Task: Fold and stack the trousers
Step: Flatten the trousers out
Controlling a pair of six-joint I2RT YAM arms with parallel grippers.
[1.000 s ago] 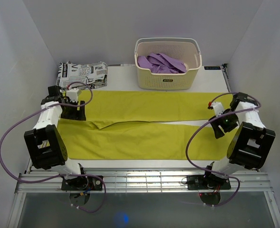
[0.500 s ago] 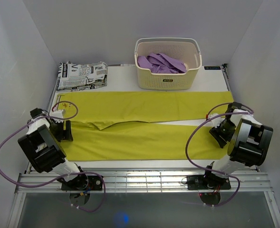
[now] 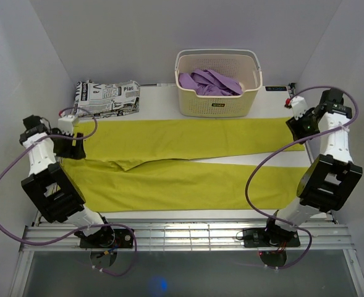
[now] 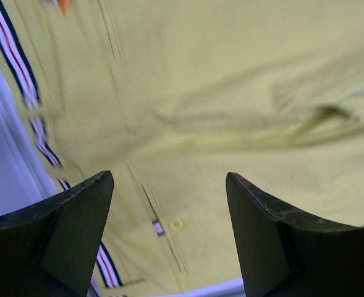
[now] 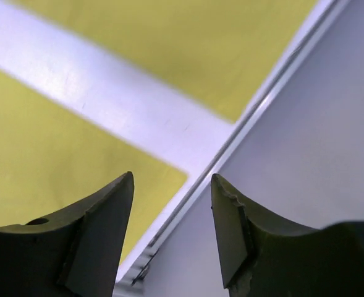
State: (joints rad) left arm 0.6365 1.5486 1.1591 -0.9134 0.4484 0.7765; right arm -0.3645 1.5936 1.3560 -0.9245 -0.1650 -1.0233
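Yellow trousers (image 3: 188, 179) lie spread flat on the white table (image 3: 169, 102), waist at the left, both legs running to the right. My left gripper (image 3: 75, 147) is open and empty over the middle of the waist. Its wrist view (image 4: 169, 185) shows the yellow cloth (image 4: 231, 93), a striped waistband (image 4: 12, 55) and a pocket button (image 4: 177, 224). My right gripper (image 3: 297, 128) is open and empty over the end of the far leg. Its wrist view (image 5: 172, 185) shows both leg ends (image 5: 46, 154) and the table's right edge (image 5: 256, 117).
A cream basket (image 3: 188, 99) with purple clothes (image 3: 209, 81) stands at the back centre. A folded black-and-white printed garment (image 3: 106, 97) lies at the back left. White walls close in both sides.
Both arms left the near leg. The left gripper moved to the middle of the waist; the right gripper moved from the near leg's end to the far leg's end.
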